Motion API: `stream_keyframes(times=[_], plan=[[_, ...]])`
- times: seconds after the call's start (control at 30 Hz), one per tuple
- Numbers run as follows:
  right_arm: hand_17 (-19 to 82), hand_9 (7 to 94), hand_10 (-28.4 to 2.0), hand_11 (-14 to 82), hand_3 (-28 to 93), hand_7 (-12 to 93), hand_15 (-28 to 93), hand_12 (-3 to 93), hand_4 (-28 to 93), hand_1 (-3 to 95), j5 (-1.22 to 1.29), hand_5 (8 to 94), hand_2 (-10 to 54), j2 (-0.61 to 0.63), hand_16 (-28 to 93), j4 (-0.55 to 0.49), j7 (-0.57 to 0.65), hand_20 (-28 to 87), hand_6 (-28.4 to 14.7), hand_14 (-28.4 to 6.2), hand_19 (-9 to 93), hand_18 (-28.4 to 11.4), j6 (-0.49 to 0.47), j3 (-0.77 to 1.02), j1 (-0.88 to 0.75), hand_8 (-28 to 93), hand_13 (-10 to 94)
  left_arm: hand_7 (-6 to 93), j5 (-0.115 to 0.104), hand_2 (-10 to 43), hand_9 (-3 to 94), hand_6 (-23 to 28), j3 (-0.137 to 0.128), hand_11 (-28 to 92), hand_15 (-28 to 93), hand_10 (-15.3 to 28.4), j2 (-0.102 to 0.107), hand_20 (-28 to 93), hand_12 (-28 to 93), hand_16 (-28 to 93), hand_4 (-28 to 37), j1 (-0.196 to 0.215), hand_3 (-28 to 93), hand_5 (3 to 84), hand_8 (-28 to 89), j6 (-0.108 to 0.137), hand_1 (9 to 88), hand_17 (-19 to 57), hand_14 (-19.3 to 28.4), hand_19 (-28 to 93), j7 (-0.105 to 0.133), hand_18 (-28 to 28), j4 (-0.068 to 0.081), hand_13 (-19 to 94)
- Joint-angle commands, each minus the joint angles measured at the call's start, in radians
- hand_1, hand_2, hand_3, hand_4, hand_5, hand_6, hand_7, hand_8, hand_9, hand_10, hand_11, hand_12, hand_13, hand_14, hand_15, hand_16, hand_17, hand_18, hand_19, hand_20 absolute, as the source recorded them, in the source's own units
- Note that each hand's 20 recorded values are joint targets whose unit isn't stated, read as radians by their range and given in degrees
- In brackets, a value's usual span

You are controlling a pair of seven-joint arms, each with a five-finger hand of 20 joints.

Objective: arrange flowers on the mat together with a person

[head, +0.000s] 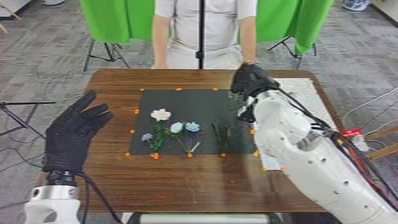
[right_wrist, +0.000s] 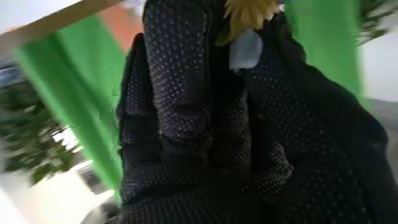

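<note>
My right hand [head: 253, 80] is raised over the far right corner of the black mat [head: 200, 102]. In the right wrist view, the hand [right_wrist: 200, 165] pinches a yellow flower [right_wrist: 249, 15] between thumb and fingers; a pale patch shows just below its petals. On the mat lie a white flower [head: 160, 114], a pale blue bud [head: 176, 127], a blue flower [head: 192, 127] and a small bluish flower [head: 147, 137] by green leaves. Green stems [head: 222, 135] lie right of them. My left hand [head: 73, 135], fingers straight, is held left of the mat.
Orange marks dot the mat's border. A white sheet [head: 298, 90] lies along the right side of the brown table [head: 169, 182], partly behind my right arm. Across the table stands a person [head: 202, 30], arms lowered. A red item [head: 353, 132] is off the right edge.
</note>
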Motion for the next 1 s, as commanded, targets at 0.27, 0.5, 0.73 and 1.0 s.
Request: stream_keyframes(times=[0.27,0.5,0.73,1.0], plan=[[26,89.9,-5.8,16.0,66,31,52,39.0,-28,61.4,-0.064,79.1,-9.5,-0.067,27,0.058,0.012,7,2.2,-2.8,72,-14.5,-0.041,-0.113,-0.034,-5,80,7.2,0.007,7.9,42.4,10.7,0.008,26,55,21.1,-0.01,19,13,-6,-22.7,0.002,75,42.2,-7,0.0,24.4,-3.1,27.5,59,-0.025,26.6,0.001,31],[25,88.7,-6.0,17.2,65,31,53,38.2,-28,60.6,-0.079,77.7,-9.5,-0.053,26,0.073,0.016,7,2.4,-3.3,69,-12.5,-0.051,-0.115,-0.041,-6,79,7.1,0.01,8.0,42.4,10.7,0.01,26,55,21.2,-0.013,19,13,-6,-22.6,-0.004,75,42.3,-7,-0.007,24.4,-3.1,27.5,59,-0.031,26.5,0.004,31],[24,87.3,-6.5,17.7,65,30,53,37.9,-28,59.1,-0.101,76.1,-9.5,-0.049,25,0.075,0.023,8,2.2,-3.6,68,-13.2,-0.09,-0.107,-0.051,-7,77,7.2,0.009,7.9,42.4,10.7,0.016,26,55,21.2,-0.012,19,13,-7,-22.5,-0.01,75,42.3,-7,-0.009,24.3,-3.1,27.6,59,-0.042,26.5,0.005,31],[22,84.2,-7.2,17.5,65,25,55,36.3,-28,56.1,-0.122,72.2,-9.5,-0.052,22,0.064,0.031,8,0.9,-4.8,66,-12.8,-0.117,-0.089,-0.056,-9,75,7.2,0.013,7.9,42.5,10.8,0.018,26,55,21.2,-0.012,19,13,-7,-22.6,-0.018,75,42.3,-7,-0.009,24.6,-3.1,27.5,59,-0.048,26.5,0.007,31]])
